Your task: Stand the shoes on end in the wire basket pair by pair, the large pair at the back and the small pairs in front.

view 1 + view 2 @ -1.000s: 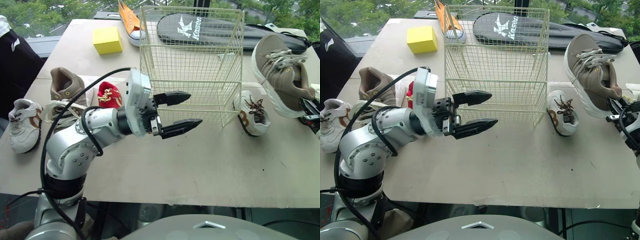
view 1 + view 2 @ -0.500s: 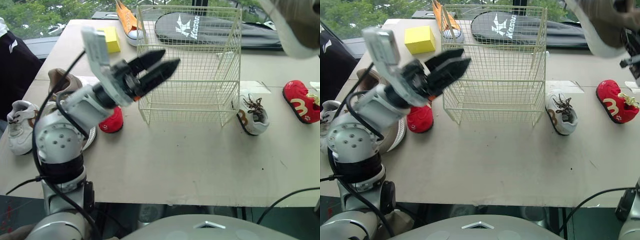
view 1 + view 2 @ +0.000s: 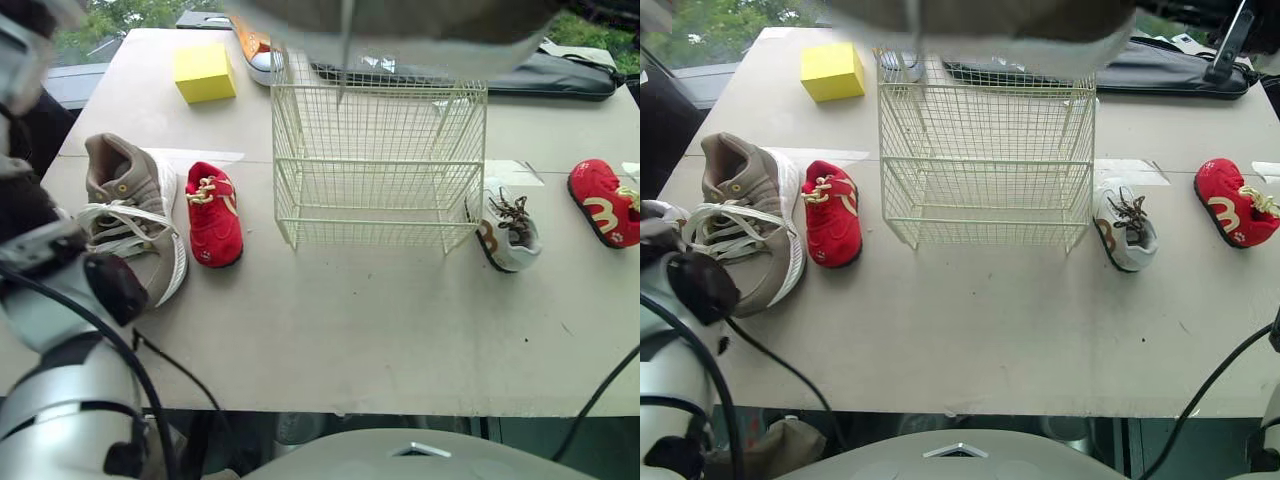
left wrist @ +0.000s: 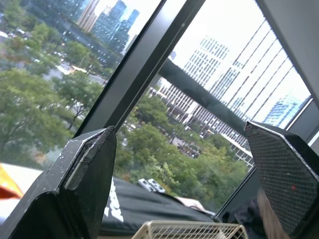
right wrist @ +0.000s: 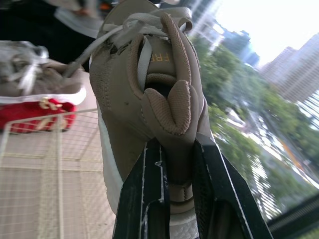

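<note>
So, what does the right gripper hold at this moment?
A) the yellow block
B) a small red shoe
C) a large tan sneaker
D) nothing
C: in the right wrist view, the right gripper pinches the padded rim of a large tan sneaker between its two black fingers.

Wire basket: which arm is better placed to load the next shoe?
Right. The right gripper is shut on the large tan shoe, held over the wire basket. The left gripper is open, empty, and aimed at the window.
</note>
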Controlling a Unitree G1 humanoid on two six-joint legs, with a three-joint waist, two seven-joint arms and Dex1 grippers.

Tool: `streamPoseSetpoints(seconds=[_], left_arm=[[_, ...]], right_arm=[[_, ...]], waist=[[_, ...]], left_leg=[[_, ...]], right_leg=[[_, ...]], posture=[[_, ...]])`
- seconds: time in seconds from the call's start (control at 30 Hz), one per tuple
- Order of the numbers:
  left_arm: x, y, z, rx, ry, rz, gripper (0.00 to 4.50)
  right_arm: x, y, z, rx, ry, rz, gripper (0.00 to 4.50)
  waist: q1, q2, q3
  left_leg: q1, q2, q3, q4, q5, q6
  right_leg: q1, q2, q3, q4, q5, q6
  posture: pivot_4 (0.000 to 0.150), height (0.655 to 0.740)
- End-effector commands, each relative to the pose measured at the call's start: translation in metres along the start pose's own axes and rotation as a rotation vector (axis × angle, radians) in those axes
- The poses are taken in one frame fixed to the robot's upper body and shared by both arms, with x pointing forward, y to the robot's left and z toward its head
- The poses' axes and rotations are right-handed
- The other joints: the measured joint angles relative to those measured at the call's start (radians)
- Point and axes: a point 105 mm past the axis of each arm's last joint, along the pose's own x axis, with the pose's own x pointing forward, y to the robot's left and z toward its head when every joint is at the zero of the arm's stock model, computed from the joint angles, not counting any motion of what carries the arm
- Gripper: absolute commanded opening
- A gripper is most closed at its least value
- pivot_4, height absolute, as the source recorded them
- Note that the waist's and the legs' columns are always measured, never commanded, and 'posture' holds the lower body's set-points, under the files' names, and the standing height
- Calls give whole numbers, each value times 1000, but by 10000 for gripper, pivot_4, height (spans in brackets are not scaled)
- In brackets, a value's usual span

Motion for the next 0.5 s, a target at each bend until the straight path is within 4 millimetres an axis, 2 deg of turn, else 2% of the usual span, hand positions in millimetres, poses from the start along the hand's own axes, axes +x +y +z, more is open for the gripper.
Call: streamPoseSetpoints(seconds=[0.03,0.1,0.2,0.37,0.5], left_arm=[[-4,-43,-17,88,319,-214,45000],[-10,-57,-38,83,509,-292,45000],[-19,-72,-70,85,746,-394,45000],[-20,-74,-103,134,905,-473,45000],[-37,-80,-126,150,1071,-558,45000]], right_arm=[[-5,1,22,-111,25,173,105],[-2,4,24,-116,42,259,105],[2,3,23,-145,60,334,105],[7,3,23,-177,52,386,105],[10,5,29,-206,35,406,105]], waist=[[1,-1,2],[5,-1,2],[7,-1,2],[1,0,4],[-4,1,4]], left_leg=[[-2,0,0,0,0,0],[-11,-3,0,3,1,-1],[-13,-5,1,4,1,-2],[-13,-5,0,4,2,-3],[-14,-3,0,4,2,-3]], right_leg=[[-1,0,0,0,0,0],[-9,-1,-2,3,0,0],[-11,-2,-2,3,-1,2],[-13,-2,0,6,-1,2],[-16,-2,2,7,-1,2]], posture=[[1500,7400],[1500,7400],[1500,7400],[1500,7400],[1500,7400]])
